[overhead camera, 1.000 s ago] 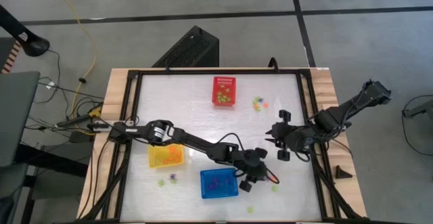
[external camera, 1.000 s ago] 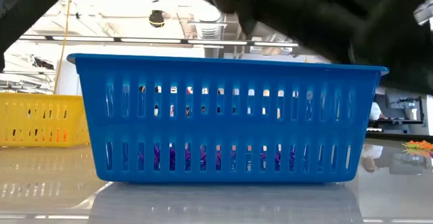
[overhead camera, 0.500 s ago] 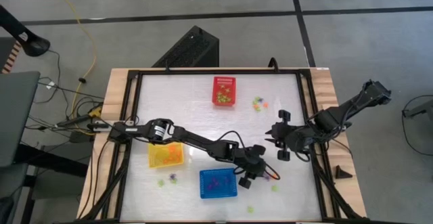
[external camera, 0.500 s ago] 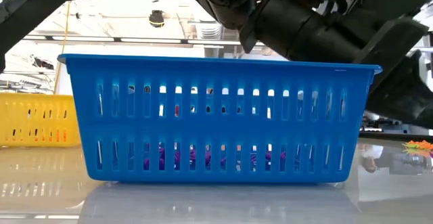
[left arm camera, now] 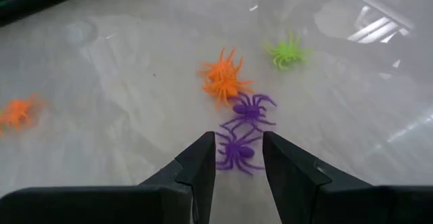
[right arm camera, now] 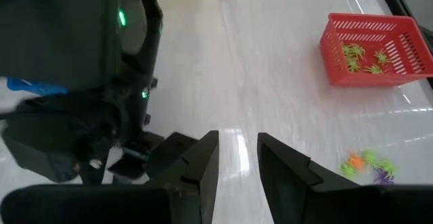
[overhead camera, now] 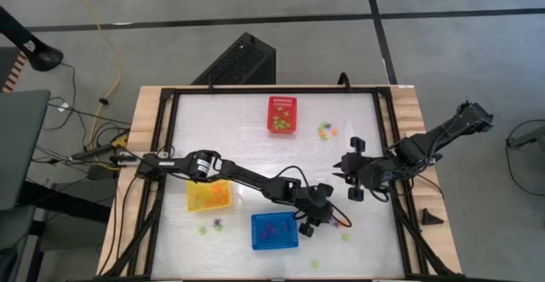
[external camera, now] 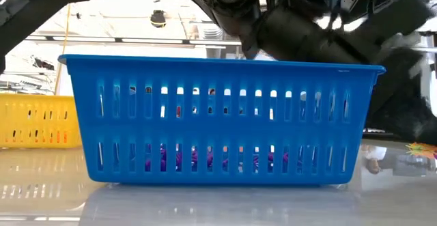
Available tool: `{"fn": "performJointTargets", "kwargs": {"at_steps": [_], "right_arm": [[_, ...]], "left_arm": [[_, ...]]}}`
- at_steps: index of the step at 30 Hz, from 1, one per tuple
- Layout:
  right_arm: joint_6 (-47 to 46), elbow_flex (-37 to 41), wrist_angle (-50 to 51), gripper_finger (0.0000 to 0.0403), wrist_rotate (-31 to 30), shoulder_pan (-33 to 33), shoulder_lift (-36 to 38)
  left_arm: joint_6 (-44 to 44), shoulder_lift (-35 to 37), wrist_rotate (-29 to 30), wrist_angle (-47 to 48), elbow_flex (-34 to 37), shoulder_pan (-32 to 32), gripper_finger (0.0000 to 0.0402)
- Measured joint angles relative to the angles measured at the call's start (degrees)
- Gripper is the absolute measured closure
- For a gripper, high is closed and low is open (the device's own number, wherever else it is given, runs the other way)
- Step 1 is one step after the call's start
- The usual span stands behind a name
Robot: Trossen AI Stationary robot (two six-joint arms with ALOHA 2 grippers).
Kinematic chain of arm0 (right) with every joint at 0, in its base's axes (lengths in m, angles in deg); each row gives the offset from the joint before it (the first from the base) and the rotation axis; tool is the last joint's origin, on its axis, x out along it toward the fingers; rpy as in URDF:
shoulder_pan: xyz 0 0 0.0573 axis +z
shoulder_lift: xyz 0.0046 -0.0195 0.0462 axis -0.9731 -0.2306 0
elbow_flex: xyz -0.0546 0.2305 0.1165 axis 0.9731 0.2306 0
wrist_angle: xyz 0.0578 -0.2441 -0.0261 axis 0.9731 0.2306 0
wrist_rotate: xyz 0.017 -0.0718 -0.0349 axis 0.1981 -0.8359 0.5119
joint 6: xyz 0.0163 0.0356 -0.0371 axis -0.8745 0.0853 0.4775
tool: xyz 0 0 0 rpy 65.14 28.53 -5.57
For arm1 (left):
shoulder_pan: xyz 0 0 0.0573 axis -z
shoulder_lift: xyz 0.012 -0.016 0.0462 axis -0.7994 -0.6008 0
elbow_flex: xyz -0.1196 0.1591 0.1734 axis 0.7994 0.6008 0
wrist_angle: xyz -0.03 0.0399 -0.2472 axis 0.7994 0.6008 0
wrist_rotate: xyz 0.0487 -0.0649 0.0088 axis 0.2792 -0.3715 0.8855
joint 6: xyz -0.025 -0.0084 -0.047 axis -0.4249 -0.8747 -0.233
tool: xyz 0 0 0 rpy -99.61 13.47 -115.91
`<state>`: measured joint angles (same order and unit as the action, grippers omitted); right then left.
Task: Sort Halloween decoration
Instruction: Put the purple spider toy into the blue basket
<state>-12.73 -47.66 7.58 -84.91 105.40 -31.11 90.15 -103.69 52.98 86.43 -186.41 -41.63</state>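
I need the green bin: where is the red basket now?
In the high view the red basket stands at the table's far middle, with a small cluster of trinkets just to its right.

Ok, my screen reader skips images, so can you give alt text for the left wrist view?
The left gripper hangs open over the table, a purple spider showing between its two dark fingers. Just beyond lie another purple spider, orange spiders and a green spider.

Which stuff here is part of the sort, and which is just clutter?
Job: purple spiders, orange spiders, green spider; red basket, yellow basket, blue basket.
Lying about: black box behind the table, black wedge.
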Motion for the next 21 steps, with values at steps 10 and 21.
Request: {"fn": "performJointTargets", "kwargs": {"at_steps": [10,21], "right_arm": [[0.02,0.0,0.21,0.0269,0.03,0.0,0.01],[0.02,0.0,0.26,0.0269,0.06,0.0,-0.01]], "left_arm": [[-2.15,-2.18,-1.29,0.15,-0.5,-0.44,0.0297],[-6.11,-1.53,-0.84,1.41,-0.44,-1.68,0.0396]]}}
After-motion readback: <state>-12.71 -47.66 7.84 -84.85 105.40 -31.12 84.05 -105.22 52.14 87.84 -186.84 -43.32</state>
